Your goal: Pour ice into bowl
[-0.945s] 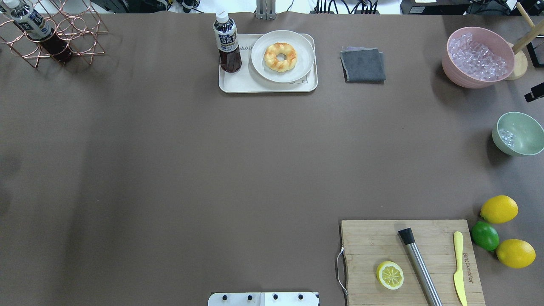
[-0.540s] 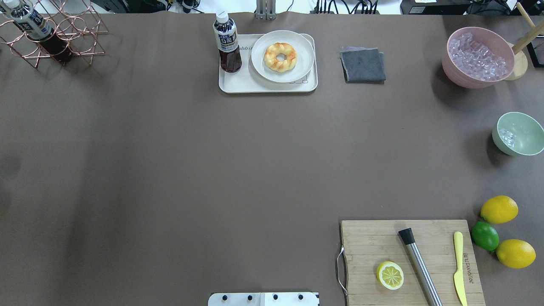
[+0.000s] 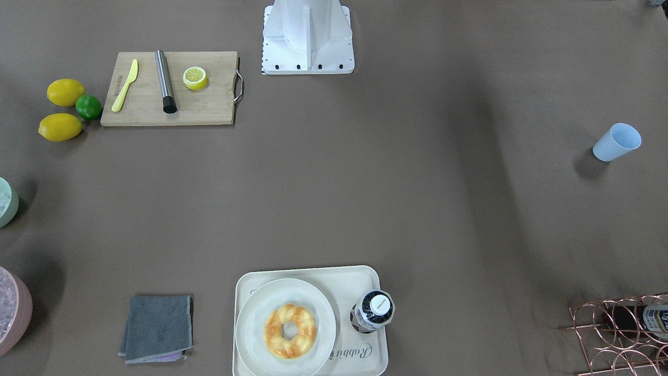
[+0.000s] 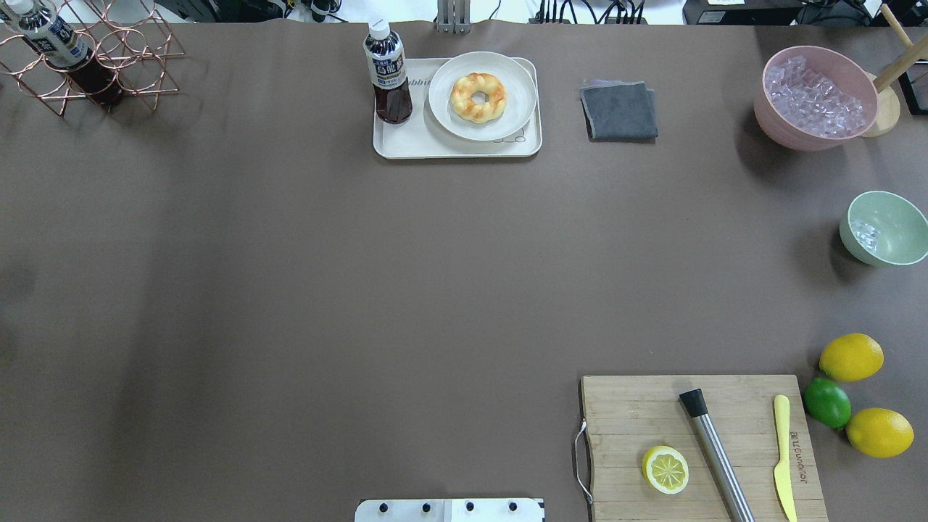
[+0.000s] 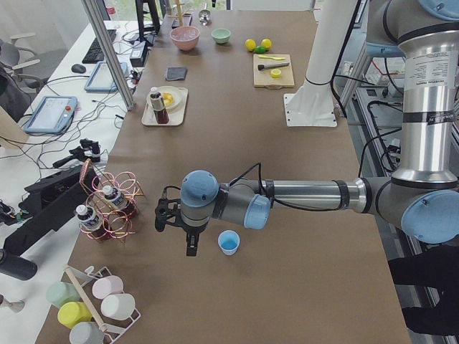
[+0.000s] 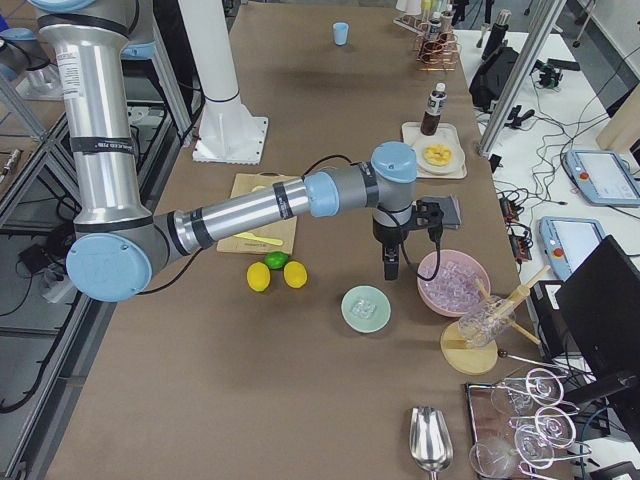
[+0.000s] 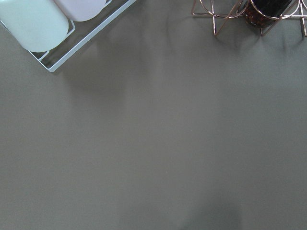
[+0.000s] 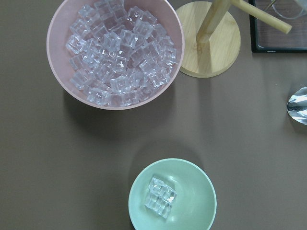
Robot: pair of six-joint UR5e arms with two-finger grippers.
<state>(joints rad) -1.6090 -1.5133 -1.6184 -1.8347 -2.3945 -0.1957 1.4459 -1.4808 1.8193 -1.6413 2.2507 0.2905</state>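
The mint-green bowl [image 4: 895, 225] stands at the table's right edge, also in the right wrist view [image 8: 192, 201]. A small clump of clear ice cubes [image 8: 160, 197] lies inside it. The light blue cup [image 3: 617, 142] stands upright on the table at the robot's far left. My left gripper [image 5: 190, 247] hangs just beside the cup [image 5: 229, 242]; I cannot tell if it is open or shut. My right gripper [image 6: 388, 268] points down above the table between the bowl [image 6: 352, 318] and the pink tub; I cannot tell its state. No fingers show in either wrist view.
A pink tub [image 4: 768, 119] heaped with ice stands behind the bowl, next to a wooden stand [image 8: 208, 40]. A cutting board [image 4: 631, 413] with half lemon, muddler and knife, whole lemons [image 4: 851, 357], a tray [image 4: 406, 141] with doughnut and bottle, a grey cloth [image 4: 618, 109].
A dark part of the right arm at the overhead view's right edge, above the bowl, has left the view. The bowl, ice and other things have not moved.
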